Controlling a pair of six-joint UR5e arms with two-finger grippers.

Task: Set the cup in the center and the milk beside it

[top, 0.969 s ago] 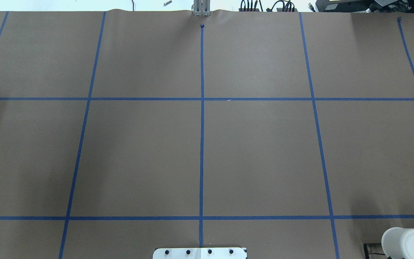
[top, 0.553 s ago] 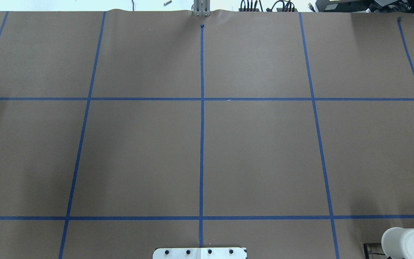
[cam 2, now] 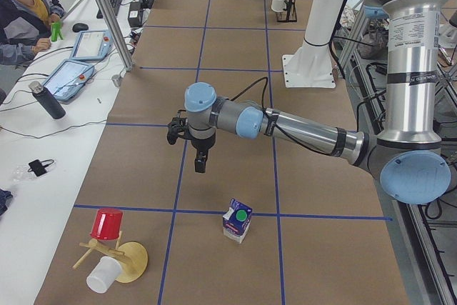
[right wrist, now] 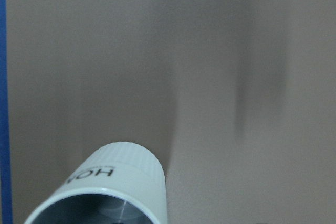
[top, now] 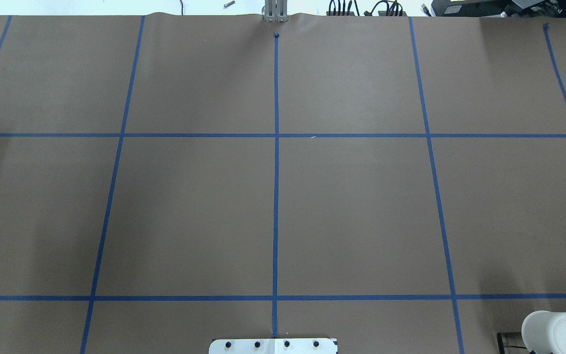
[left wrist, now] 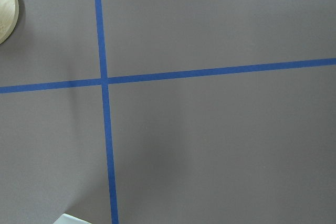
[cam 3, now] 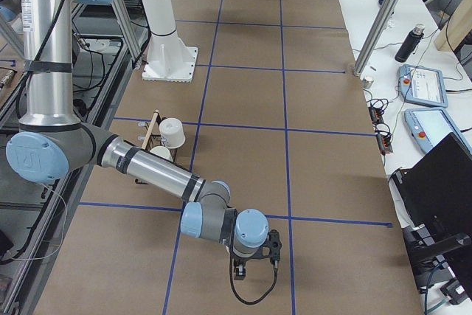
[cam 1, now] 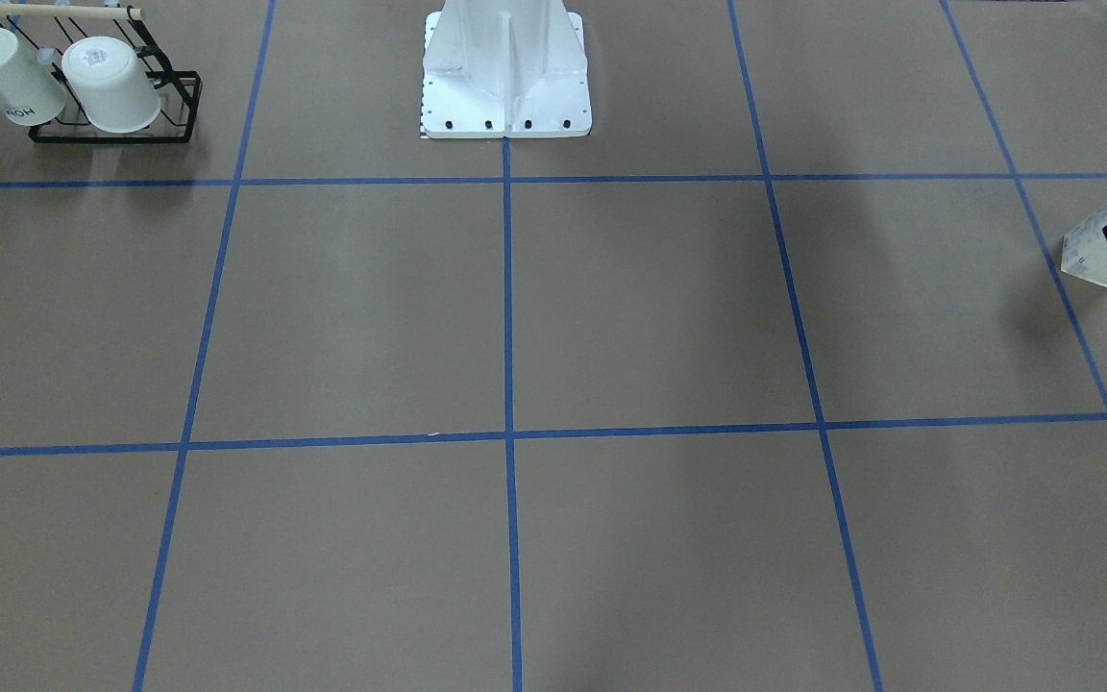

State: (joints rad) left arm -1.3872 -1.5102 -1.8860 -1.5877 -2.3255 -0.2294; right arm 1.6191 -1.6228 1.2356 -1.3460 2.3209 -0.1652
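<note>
The cup (right wrist: pixel 113 182) fills the bottom of the right wrist view with its mouth toward the lens. It is not yet held by the right gripper (cam 3: pixel 240 265), which is still nearly fully open and just starting to close above it at the right end of the table (top: pixel 361 211). The milk (cam 2: pixel 236 223) stands upright on a tape line at the left end. It is apart from the left gripper (cam 2: pixel 199 164), which hangs above the table beyond it, wide open. Neither thing is at the centre yet.

Several things could go wrong from here:
- A thin hold on the cup's rim could let it swing or drop on the way.
- The tall carton may tip if it is grasped high or bumped.
- Both arms heading for the centre could meet.
</note>
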